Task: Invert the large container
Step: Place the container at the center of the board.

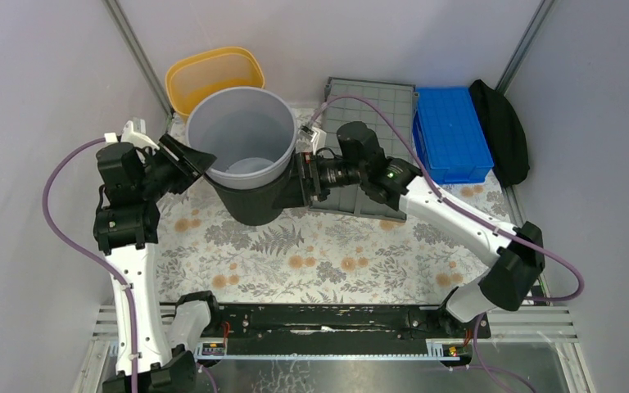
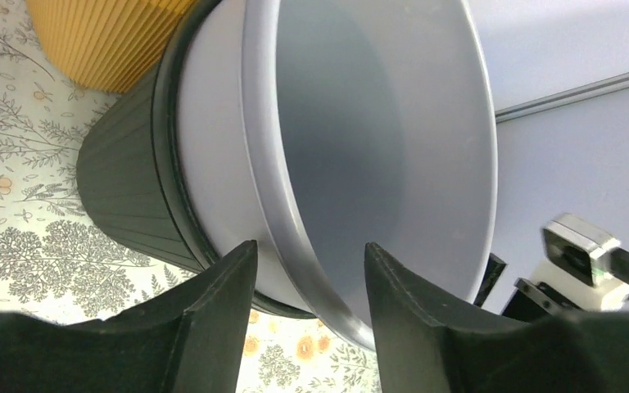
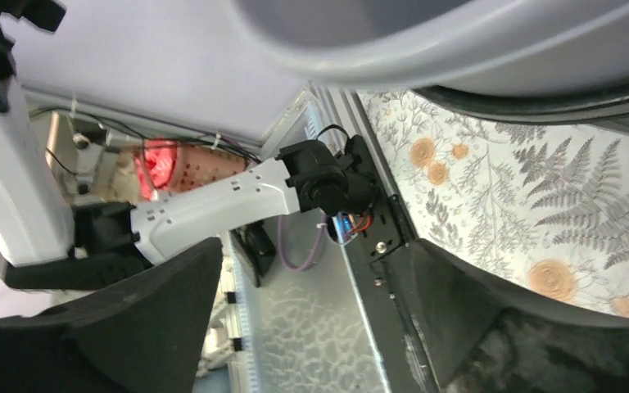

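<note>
Astride the bucket rim, left fingers stand apart; right fingers gape between bucket and large container, over floral table.

you can read no text, label, brand, number or sign in any of the three views. the large container shows you only a plain square grid on its underside. any marking on the small boards at the base rail is too small to make out.
</note>
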You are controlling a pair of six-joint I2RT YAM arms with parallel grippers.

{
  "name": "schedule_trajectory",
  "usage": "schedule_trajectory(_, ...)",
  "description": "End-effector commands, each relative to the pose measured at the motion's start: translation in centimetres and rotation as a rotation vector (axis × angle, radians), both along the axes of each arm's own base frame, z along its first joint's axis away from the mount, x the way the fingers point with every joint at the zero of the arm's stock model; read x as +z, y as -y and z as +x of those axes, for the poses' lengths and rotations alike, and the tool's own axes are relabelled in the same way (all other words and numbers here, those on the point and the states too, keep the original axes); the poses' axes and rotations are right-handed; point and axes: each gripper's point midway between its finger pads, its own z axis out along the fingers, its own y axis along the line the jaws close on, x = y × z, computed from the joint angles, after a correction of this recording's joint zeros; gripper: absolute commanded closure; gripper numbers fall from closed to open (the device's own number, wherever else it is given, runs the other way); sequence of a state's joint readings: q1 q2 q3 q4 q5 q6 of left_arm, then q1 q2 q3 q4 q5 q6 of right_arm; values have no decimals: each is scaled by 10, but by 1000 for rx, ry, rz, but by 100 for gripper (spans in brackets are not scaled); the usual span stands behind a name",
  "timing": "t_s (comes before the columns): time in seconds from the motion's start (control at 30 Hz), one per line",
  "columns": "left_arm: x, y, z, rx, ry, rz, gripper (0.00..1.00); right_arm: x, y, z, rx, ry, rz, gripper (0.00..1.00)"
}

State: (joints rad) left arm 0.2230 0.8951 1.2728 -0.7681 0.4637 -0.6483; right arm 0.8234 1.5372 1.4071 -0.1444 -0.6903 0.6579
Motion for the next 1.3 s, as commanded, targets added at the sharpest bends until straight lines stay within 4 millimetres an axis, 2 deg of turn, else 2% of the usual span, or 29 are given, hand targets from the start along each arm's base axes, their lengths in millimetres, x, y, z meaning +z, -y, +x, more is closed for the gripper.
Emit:
schedule_trajectory(0.0,-1,5,0,-62,43,51,36,29,14,-20,55,122,46,0)
schedule_trajectory(0.03,-2,3,0,-55,40,57,25,30,16,-21,58,132,43,0)
schedule_trajectory(0.13,-3,2,0,-52,38,72,19,32,23,-27,76,155,21,0)
schedule_trajectory(0.2,-3,3,-1,-51,47,78,4,31,28,-29,79,169,-6,0)
schedule_trajectory(0.23,0,4,-2,-56,62,79,0,30,31,-30,77,178,-21,1)
schedule_trajectory(0.43,10,16,-1,-124,107,72,0,22,42,-28,67,203,-114,0)
schedule_trajectory(0.57,20,13,-4,-104,129,104,0,29,43,-27,64,216,-116,1)
schedule_trajectory(0.67,27,15,-7,-103,144,99,0,39,44,-26,59,237,-102,1)
schedule_trajectory(0.83,50,27,-14,-161,199,90,0,54,43,-23,55,273,-84,1)
schedule_trajectory(1.03,71,32,-17,-179,243,126,0,86,37,-19,49,349,-4,1)
schedule_trajectory(1.27,87,36,-11,-194,262,125,0,116,16,-14,91,287,43,1)
